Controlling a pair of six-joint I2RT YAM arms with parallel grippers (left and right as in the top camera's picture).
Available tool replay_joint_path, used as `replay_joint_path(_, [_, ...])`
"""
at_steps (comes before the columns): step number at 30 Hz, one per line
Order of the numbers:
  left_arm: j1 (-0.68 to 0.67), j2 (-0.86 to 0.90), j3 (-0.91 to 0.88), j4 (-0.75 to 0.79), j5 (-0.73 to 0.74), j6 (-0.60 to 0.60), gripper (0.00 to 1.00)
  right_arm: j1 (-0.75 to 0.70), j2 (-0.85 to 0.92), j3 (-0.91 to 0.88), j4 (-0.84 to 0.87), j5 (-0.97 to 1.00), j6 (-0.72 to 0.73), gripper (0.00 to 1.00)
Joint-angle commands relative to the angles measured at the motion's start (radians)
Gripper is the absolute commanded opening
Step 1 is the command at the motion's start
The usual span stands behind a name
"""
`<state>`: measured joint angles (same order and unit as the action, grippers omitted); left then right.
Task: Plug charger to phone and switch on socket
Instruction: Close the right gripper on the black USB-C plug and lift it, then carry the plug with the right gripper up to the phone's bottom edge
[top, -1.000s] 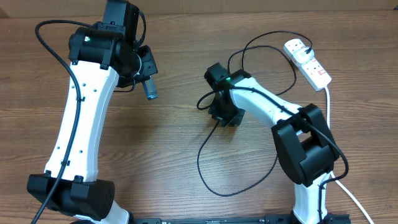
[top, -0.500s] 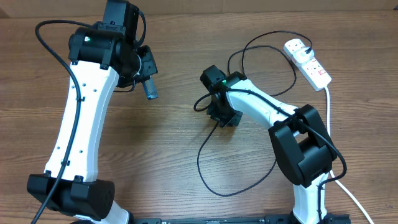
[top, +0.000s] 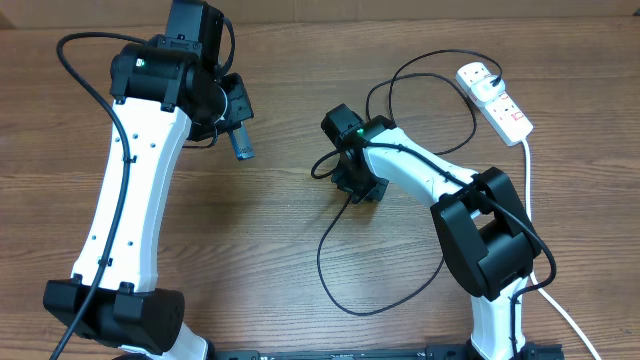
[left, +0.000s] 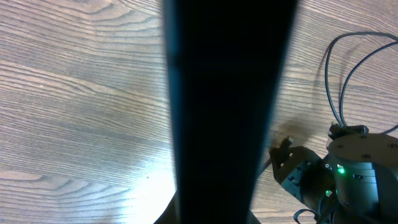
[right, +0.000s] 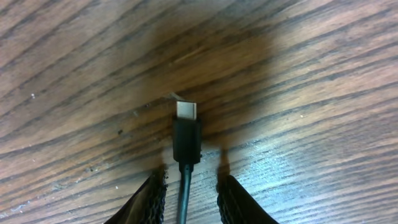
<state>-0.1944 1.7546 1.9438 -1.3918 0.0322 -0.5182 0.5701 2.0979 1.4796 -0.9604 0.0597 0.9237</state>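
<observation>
The charger's black connector tip (right: 187, 134) lies on the wood and points away from my right gripper (right: 189, 180). That gripper is open, with its two fingers either side of the thin cable and a gap showing on both sides. The cable (top: 325, 250) loops across the table to its plug (top: 478, 78), which sits in the white socket (top: 505, 112) at the far right. My left gripper (top: 238, 130) is shut on the phone (top: 243, 147), held upright off the table. In the left wrist view the phone (left: 227, 93) is a dark slab hiding the jaws.
The socket's thick white cord (top: 530, 180) runs down the right side to the front edge. The right arm's wrist (left: 348, 180) shows low on the right in the left wrist view. Bare wood (top: 270, 230) lies between the two arms.
My right gripper has shifted slightly left and away along the cable. The left arm and the phone have not moved.
</observation>
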Motion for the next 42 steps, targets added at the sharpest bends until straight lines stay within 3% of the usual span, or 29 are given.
replay_joint_path(1, [0.004,-0.002,0.007,0.004,-0.014,-0.010,0.04,-0.002,0.007,-0.025,0.011,0.014,0.013,0.27])
replay_joint_path(7, [0.004,-0.002,0.007,0.005,-0.013,-0.010,0.04,-0.002,0.007,-0.055,0.036,0.013,0.013,0.22])
replay_joint_path(13, [0.004,-0.002,0.007,0.005,-0.013,-0.010,0.04,-0.002,0.007,-0.055,0.036,-0.014,0.012,0.04])
replay_joint_path(23, [0.005,-0.002,0.007,0.075,0.076,-0.010,0.04,-0.002,-0.051,0.041,-0.006,-0.126,-0.080,0.04])
replay_joint_path(30, [0.005,-0.002,0.007,0.202,0.363,0.079,0.04,0.000,-0.296,0.073,-0.012,-0.203,-0.269,0.04])
replay_joint_path(35, [0.015,-0.002,0.007,0.314,0.537,0.080,0.04,0.015,-0.499,0.073,-0.064,-0.222,-0.367,0.04])
replay_joint_path(42, [0.062,-0.002,0.007,0.478,0.928,0.065,0.04,0.045,-0.652,0.073,-0.121,-0.382,-0.522,0.04])
